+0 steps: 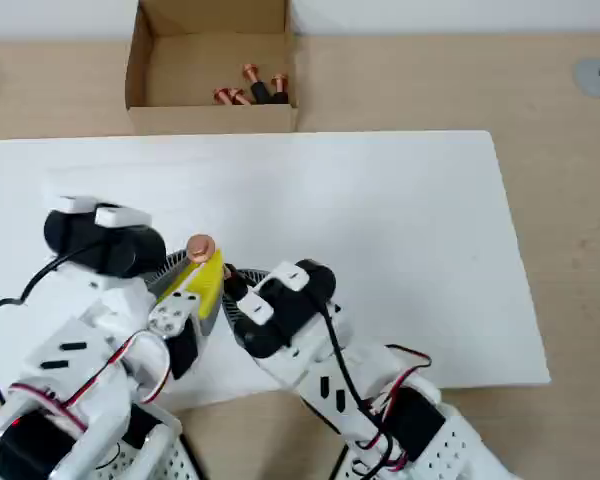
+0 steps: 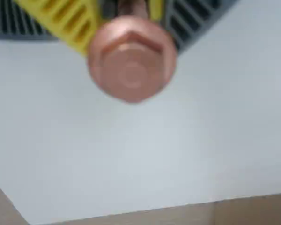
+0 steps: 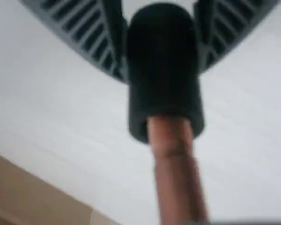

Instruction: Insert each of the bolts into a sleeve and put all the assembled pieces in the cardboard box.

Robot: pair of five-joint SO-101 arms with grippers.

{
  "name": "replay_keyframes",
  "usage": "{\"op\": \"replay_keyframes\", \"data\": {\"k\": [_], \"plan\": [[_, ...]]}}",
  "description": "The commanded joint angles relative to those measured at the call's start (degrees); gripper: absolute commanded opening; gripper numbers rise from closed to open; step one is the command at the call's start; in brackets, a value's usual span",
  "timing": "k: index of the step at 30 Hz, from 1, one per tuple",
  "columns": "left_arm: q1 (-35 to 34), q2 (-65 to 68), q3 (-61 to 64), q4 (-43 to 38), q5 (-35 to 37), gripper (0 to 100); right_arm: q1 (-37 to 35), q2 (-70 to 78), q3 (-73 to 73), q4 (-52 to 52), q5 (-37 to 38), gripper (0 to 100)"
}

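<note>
Two grippers meet near seven o'clock on the board [image 1: 380, 220]: we have the left gripper [image 2: 131, 11] clenched on the bolt [image 2: 131, 58] and the right gripper [image 3: 161, 28], at its three o'clock, grasping the sleeve [image 3: 164, 79], so the shaft lines up with the bore, while finished pieces [image 1: 250, 92] wait in the box [image 1: 135, 70] at twelve.

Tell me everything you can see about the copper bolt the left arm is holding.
The bolt looks like copper-coloured metal: a round flanged head with a raised hexagon, and a smooth shank. The left gripper is shut on it just behind the head, over the white board. The shank's far end sits inside the black sleeve that the right gripper holds.
</note>
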Motion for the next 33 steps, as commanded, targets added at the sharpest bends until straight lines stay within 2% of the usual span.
{"op": "replay_keyframes", "data": {"k": [1,6,11,15,19,25,29,33], "plan": [[4.7,0.0,-6.4,4.4,-0.5,1,1.9,-0.1,-4.8,-2.1,-0.7,1.2],[8.9,0.0,-8.4,6.9,-0.4,1,1.9,-0.1,-4.9,-1.9,-0.7,1.2],[8.9,0.0,-8.6,7.1,-0.6,1,1.9,-0.1,-6.9,-1.6,-0.7,1.2],[8.3,0.0,-8.7,7.2,-3.6,1,1.9,-0.1,-8.4,-1.6,-0.7,1.2],[0.8,0.0,-11.0,6.6,-6.8,1,2.1,-0.1,-9.3,-1.6,-0.5,1.2],[-17.1,-0.1,-9.8,2.9,-8.4,1,8.0,4.6,-12.4,-2.4,1.6,1.2],[-26.8,-0.4,-1.3,-2.9,-8.4,1,11.1,15.6,-19.2,-9.6,5.7,1.2],[-32.8,-0.5,9.5,-11.1,-8.3,1,13.3,31.4,-28.4,-15.6,9.2,1.2]]}}
